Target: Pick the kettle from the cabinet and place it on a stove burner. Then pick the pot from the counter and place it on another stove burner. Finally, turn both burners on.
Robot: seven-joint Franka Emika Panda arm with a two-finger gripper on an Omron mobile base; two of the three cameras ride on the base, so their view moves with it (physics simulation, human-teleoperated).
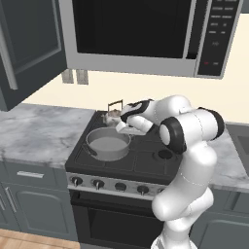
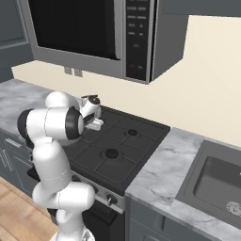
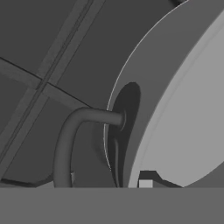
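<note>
Left base view: pot [image 1: 108, 144] sits on the front-left burner of the cooktop [image 1: 146, 160], kettle [image 1: 115, 115] behind it, half hidden by the gripper [image 1: 120, 127]. Right base view: arm blocks the pot. Hand view: just the pot's handle [image 3: 72, 140] close up; can't tell the gripper's opening.

We record a cream wall [image 2: 207, 89] behind the range, with two pale outlet plates [image 1: 75, 76] set side by side on it. A grey microwave [image 1: 146, 34] with a dark door and a dark button panel hangs above. We note a black oven door [image 1: 114, 221] beneath the knobs, a grey sink basin [image 2: 219, 183] at the right, and light wooden floor [image 1: 24, 239] at the lower left.
</note>
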